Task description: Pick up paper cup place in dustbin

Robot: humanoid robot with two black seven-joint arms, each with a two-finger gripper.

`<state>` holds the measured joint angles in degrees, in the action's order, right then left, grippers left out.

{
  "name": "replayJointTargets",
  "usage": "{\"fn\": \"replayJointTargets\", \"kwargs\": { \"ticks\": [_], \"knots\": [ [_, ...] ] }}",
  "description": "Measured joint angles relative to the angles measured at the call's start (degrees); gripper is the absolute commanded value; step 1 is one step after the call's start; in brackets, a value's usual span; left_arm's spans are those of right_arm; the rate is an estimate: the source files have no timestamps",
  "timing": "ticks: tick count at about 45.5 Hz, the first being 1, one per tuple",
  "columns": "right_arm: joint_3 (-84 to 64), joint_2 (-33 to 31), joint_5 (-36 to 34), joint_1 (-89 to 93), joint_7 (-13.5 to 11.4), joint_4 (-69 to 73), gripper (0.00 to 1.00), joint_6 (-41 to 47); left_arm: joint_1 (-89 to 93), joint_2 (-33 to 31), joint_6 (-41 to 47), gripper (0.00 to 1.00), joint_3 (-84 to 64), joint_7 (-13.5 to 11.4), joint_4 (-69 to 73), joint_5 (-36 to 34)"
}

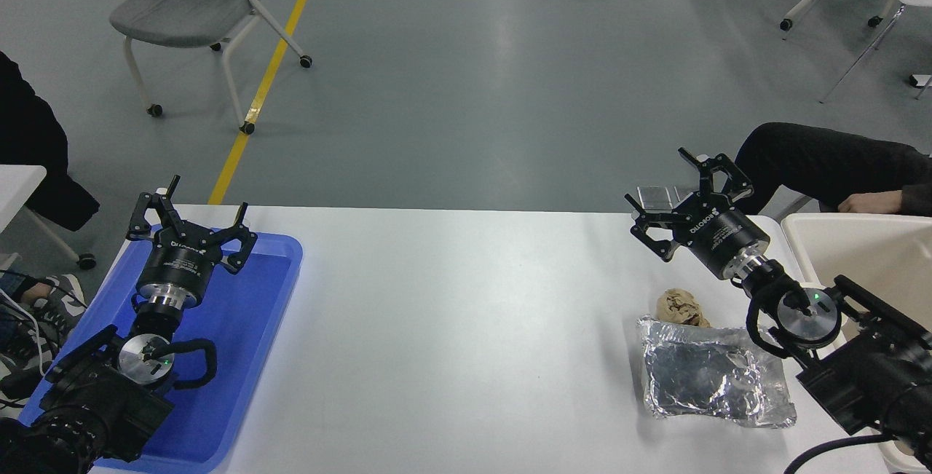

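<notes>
Right pincer (pixel 673 201) hangs above the far right part of the white counter (pixel 451 314), fingers spread wide, nothing between them. No paper cup is visible anywhere in view. The dustbin (pixel 866 248) stands just to the right of this pincer, its cream rim partly hidden by the right arm. On the near side of the pincer lies a crumpled brown paper ball (pixel 681 307), touching a silver foil bag (pixel 710 379) nearer still. Left pincer (pixel 191 210) is parked well to the left, fingers wide, over a blue tray (pixel 247 343). A person's hand (pixel 870 202) rests beyond the dustbin
</notes>
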<state>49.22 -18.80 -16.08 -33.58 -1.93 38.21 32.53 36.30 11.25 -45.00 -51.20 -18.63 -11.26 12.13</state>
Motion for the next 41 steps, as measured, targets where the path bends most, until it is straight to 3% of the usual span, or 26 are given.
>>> {"fn": "replayJointTargets", "kwargs": {
  "ticks": [27,41],
  "knots": [
    [-0.6,0.0,0.0,-0.2,-0.1,0.1,1.00,-0.1,0.0,-0.2,0.0,1.00,0.0,0.1,-0.1,0.0],
    [-1.4,-0.4,5.5,-3.6,-0.4,0.7,1.00,-0.6,0.0,-0.2,0.0,1.00,0.0,0.1,-0.1,0.0]
  ]
}}
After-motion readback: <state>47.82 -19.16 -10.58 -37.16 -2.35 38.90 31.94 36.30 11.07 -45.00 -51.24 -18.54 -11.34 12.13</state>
